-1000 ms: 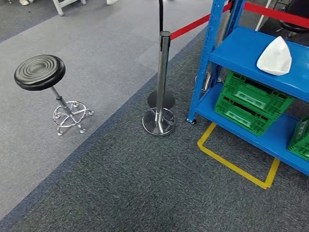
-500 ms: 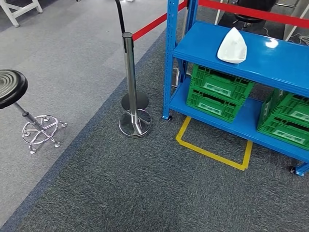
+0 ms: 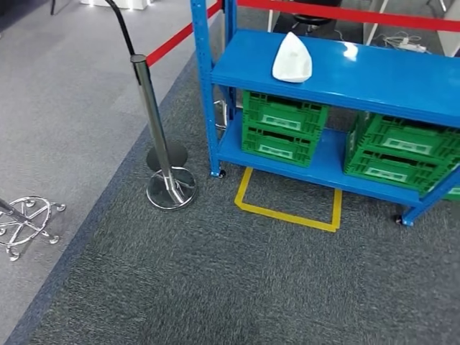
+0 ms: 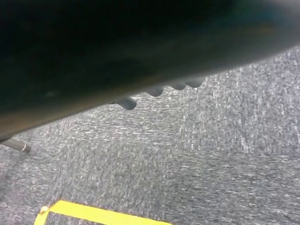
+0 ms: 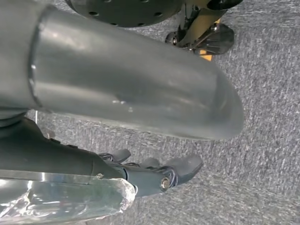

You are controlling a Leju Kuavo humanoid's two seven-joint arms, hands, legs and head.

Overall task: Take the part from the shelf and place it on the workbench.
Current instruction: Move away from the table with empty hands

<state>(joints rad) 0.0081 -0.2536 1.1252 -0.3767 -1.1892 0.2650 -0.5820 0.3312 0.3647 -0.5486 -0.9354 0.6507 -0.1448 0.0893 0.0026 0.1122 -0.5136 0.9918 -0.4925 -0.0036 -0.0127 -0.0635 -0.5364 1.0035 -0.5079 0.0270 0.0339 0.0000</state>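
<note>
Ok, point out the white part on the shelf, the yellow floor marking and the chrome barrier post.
white part (image 3: 292, 59), head view, middle of its upper surface.
yellow floor marking (image 3: 286, 215), head view, on the near strip of tape.
chrome barrier post (image 3: 154, 126), head view, midway up the pole.

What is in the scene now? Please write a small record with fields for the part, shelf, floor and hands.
part: white part lying on the upper blue board, not held
shelf: blue shelf; green crates on the lower board
floor: yellow tape outline before the shelf; chrome barrier post to its left
right robot hand: holds nothing, fingers lying together
left robot hand: state unclear
</note>
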